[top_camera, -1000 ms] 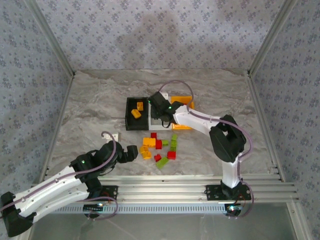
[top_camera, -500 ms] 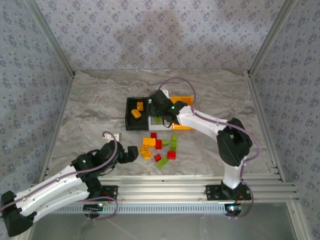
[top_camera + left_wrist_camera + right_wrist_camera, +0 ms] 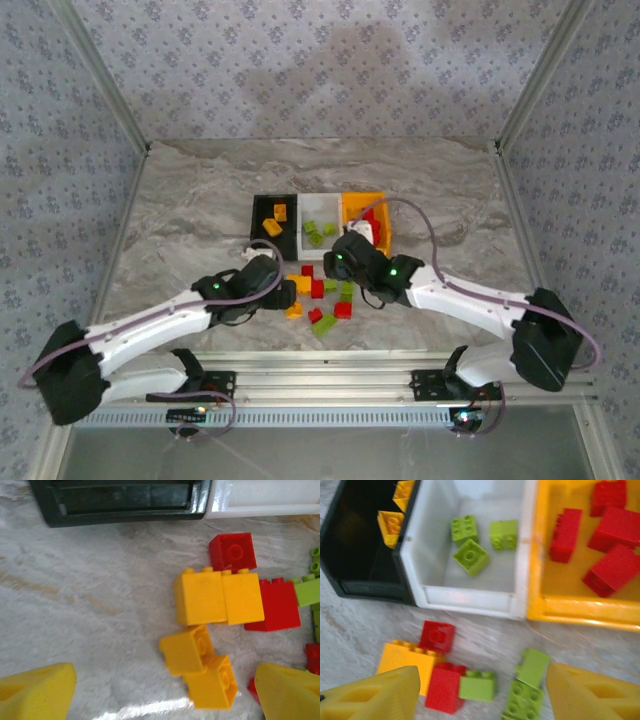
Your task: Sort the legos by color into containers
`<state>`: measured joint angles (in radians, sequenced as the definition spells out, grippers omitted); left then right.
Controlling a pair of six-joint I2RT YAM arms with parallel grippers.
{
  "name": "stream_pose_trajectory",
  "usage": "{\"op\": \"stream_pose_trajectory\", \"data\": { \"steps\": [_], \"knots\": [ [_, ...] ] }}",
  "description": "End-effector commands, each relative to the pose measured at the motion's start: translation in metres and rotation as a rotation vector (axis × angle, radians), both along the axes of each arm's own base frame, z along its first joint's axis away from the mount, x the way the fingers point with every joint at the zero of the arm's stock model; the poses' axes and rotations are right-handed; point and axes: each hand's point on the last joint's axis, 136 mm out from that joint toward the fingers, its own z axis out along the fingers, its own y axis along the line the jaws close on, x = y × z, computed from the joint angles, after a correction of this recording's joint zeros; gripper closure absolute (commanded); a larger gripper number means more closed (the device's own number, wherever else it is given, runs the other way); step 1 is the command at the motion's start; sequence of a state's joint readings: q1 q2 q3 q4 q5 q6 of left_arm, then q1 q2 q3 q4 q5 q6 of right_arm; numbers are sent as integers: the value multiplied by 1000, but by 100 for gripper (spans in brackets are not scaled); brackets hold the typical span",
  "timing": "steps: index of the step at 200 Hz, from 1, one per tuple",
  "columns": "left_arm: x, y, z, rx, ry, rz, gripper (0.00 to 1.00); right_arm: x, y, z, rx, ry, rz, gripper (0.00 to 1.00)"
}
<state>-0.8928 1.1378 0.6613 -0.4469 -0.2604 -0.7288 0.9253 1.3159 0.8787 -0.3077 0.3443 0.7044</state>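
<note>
Loose legos (image 3: 318, 296) in red, orange-yellow and green lie in front of the containers. The black bin (image 3: 370, 590) holds two yellow bricks (image 3: 391, 526). Three green bricks (image 3: 470, 556) lie in the white bin (image 3: 470, 600), and red bricks (image 3: 615, 570) in the orange-yellow bin (image 3: 580, 615). My left gripper (image 3: 165, 700) is open above two small yellow bricks (image 3: 189, 650) at the pile's left side (image 3: 287, 293). The right gripper (image 3: 480, 695) hangs open over a green brick (image 3: 477, 685) and a red one (image 3: 442, 687), just in front of the bins (image 3: 338, 265).
Two larger yellow bricks (image 3: 217, 600) lie joined beside red bricks (image 3: 272, 605). More green bricks (image 3: 530, 680) sit at the pile's right. A small white part of my left gripper shows above the marble table left of the pile. Patterned walls and metal rails enclose the table.
The right gripper has left the white bin, opened, and drawn back over the loose pile. The left arm has shifted a little at the pile's left side.
</note>
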Motion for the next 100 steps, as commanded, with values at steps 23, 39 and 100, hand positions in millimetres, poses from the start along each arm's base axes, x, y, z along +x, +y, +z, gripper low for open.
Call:
{"op": "stream_pose_trajectory", "data": {
  "steps": [23,39,100],
  "knots": [
    [29,-20,-18,26,17,-27,11,-11,-37,13,41,-48,-104,31],
    [34,-22,-26,50,28,-26,12,-15,-45,13,46,-51,-115,30],
    [28,26,-56,152,105,100,18,-18,-57,19,68,-74,-139,30]
  ]
}}
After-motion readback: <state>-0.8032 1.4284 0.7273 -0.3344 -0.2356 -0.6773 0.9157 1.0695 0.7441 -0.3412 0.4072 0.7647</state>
